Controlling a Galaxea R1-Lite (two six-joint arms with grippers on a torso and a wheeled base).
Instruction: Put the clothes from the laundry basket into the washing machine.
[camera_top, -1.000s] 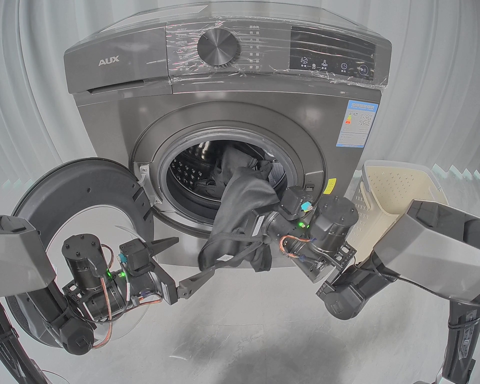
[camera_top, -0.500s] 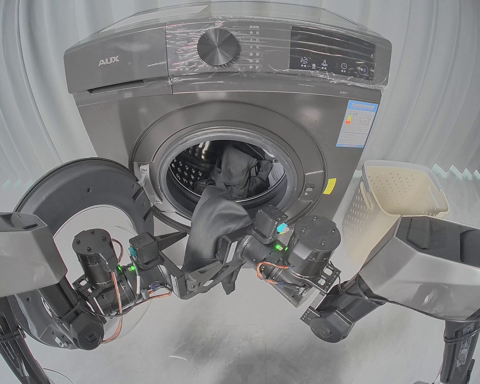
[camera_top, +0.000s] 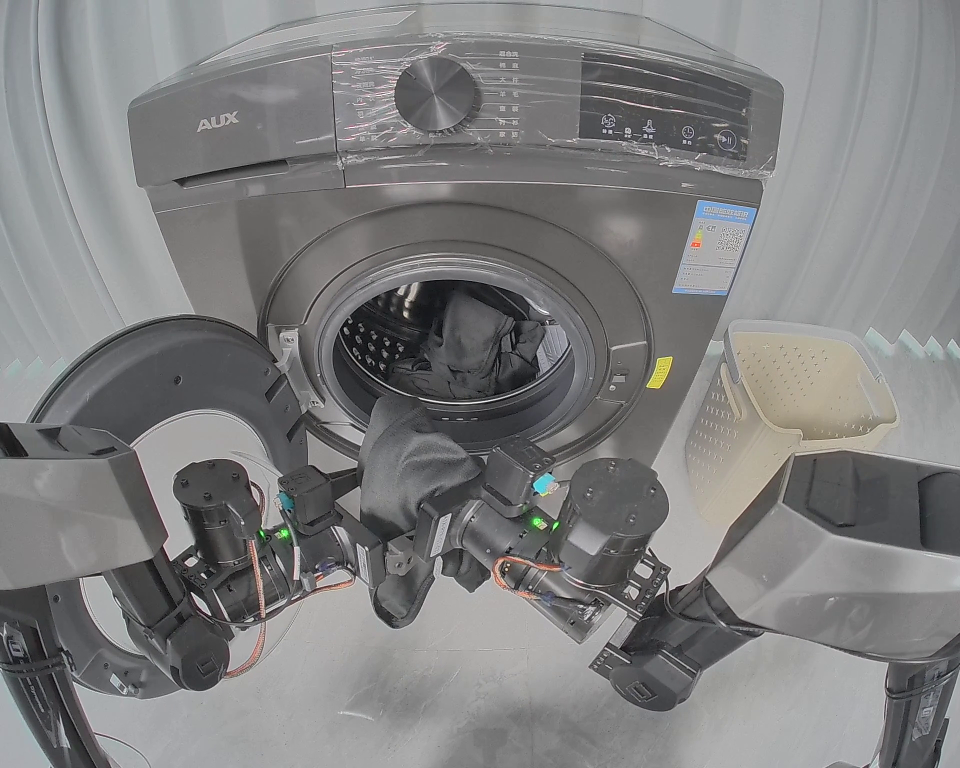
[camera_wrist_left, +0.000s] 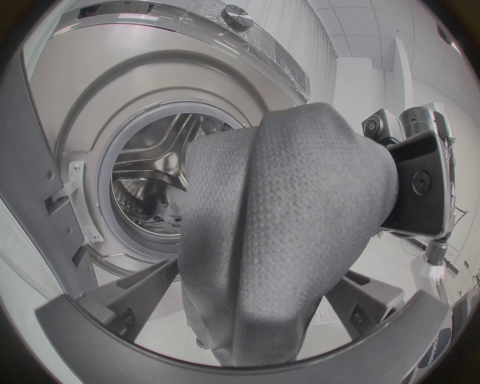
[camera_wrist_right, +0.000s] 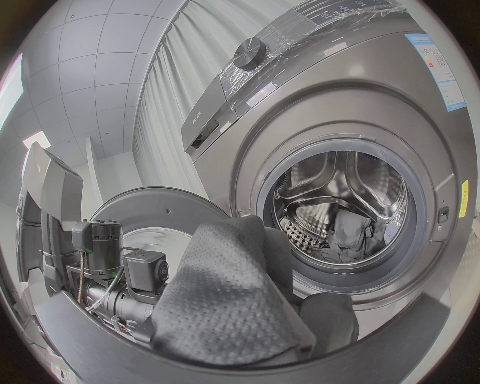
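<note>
A dark grey textured garment (camera_top: 410, 465) hangs in front of the lower rim of the washing machine's round opening (camera_top: 600, 330), outside the drum. My right gripper (camera_top: 425, 535) is shut on it, and the cloth drapes over the fingers (camera_wrist_right: 225, 300). My left gripper (camera_top: 385, 535) is open just below the opening, its two fingers (camera_wrist_left: 145, 287) spread on either side of the hanging garment (camera_wrist_left: 280, 225). More dark clothes (camera_top: 470, 345) lie inside the drum (camera_wrist_right: 350, 235). The cream laundry basket (camera_top: 790, 400) stands to the right of the machine, and no clothes show in it.
The machine's round door (camera_top: 160, 380) is swung wide open on the left, close behind my left arm. Bare grey floor (camera_top: 480, 680) lies in front of the machine. White curtains hang behind it.
My right gripper has drawn the garment out and to the left, away from the drum opening. My left gripper has come to the right, so the cloth now hangs between its fingers.
</note>
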